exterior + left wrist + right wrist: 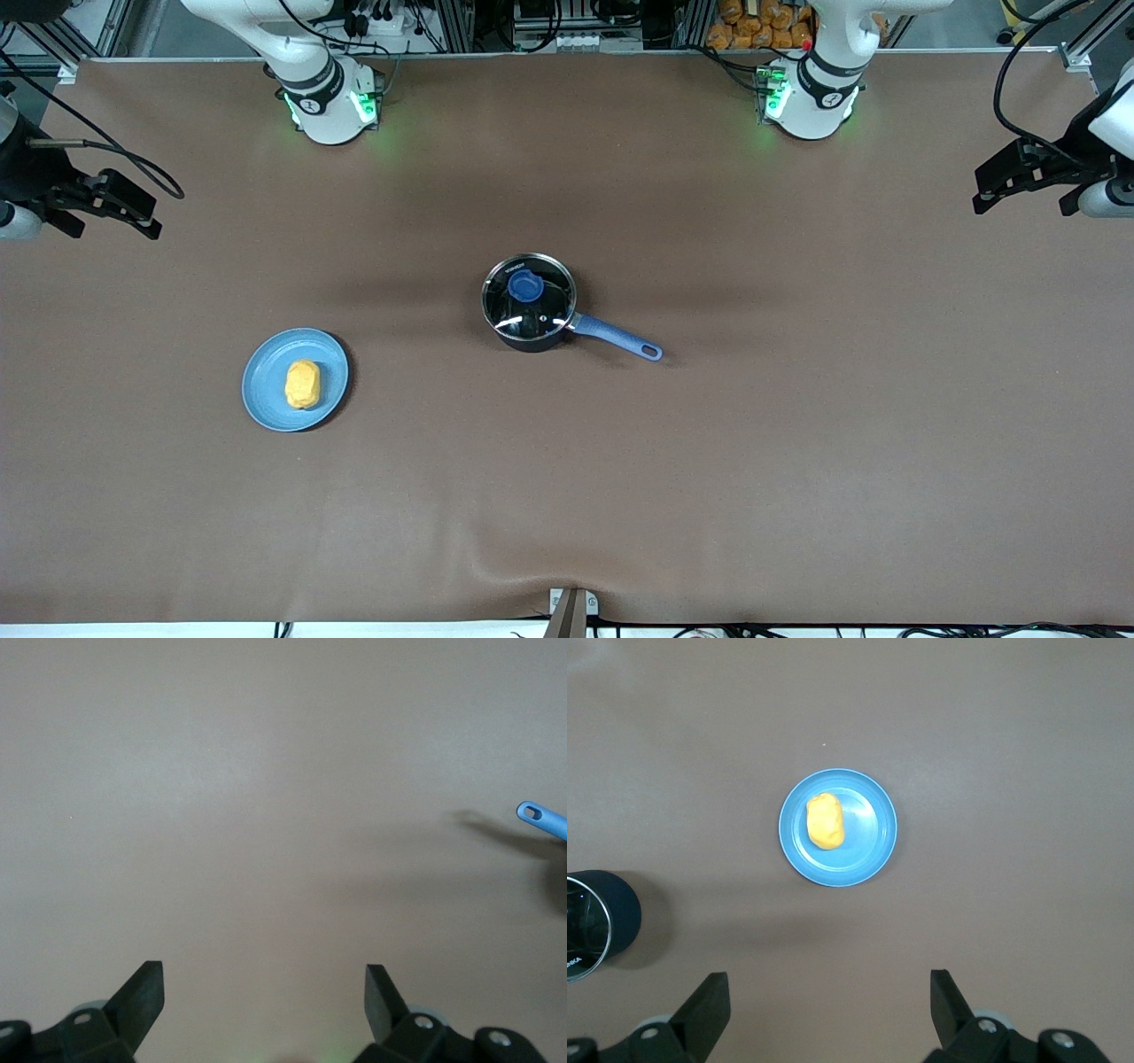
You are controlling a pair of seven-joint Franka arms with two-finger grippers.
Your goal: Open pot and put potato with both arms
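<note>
The black pot (529,312) stands mid-table with its glass lid and blue knob (525,286) on and its blue handle (620,338) pointing toward the left arm's end. The yellow-orange potato (302,384) lies on a light-blue plate (266,359) toward the right arm's end. My right gripper (146,215) hangs open and empty over the table's right-arm end; its wrist view shows its fingertips apart (830,983), the potato (825,821), the plate (873,850) and the pot's side (602,921). My left gripper (982,188) is open and empty (264,974) over the left-arm end; its view shows only the handle tip (540,818).
The brown table mat (797,425) covers the whole table. The two arm bases (328,102) (811,97) stand along the table edge farthest from the front camera. A small bracket (571,607) sits at the edge nearest to it.
</note>
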